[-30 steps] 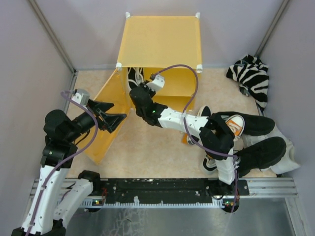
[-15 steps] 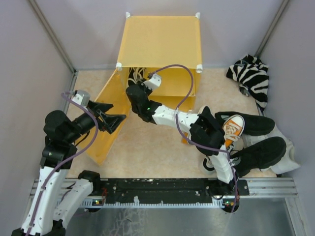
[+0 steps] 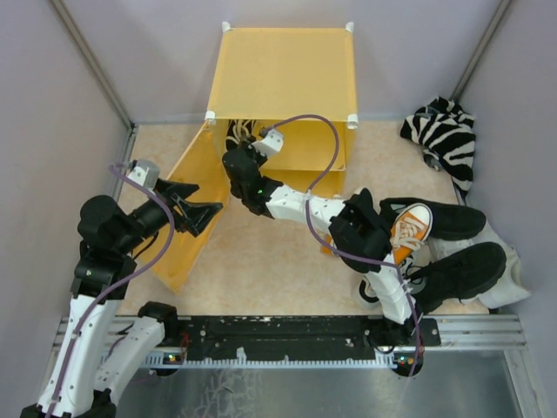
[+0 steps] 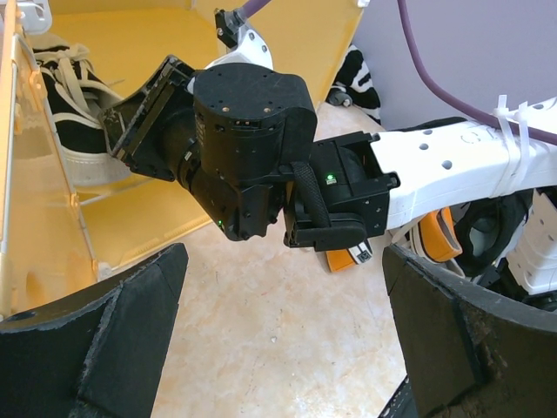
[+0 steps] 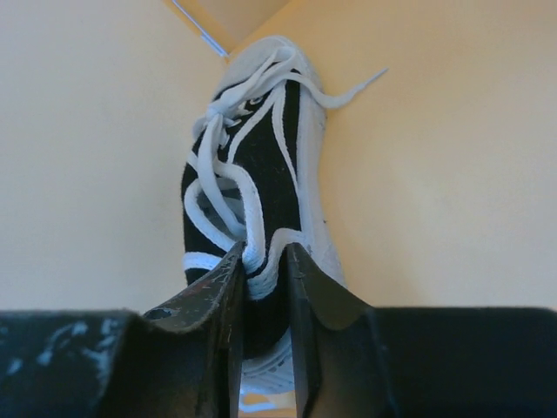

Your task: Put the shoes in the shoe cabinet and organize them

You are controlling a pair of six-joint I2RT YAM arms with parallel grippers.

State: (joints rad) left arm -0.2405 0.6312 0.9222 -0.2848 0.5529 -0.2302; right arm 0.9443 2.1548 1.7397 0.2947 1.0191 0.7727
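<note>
The yellow-orange shoe cabinet stands at the back, its door swung open to the left. My right gripper reaches into the cabinet's left side, shut on the heel rim of a black-and-white sneaker. The sneaker's toe points at the back wall, and its laces show in the top view and the left wrist view. My left gripper is open and empty beside the door. One orange sneaker lies at the right. A second orange sneaker peeks from under the right arm.
A zebra-striped cloth lies at the back right. Two large black items lie on pale fabric at the right, with part of a black-and-white shoe by the right arm's base. Grey walls close in both sides.
My right arm has pushed left and deeper into the cabinet with the black-and-white sneaker, uncovering more of the orange sneaker. The left arm has barely moved.
</note>
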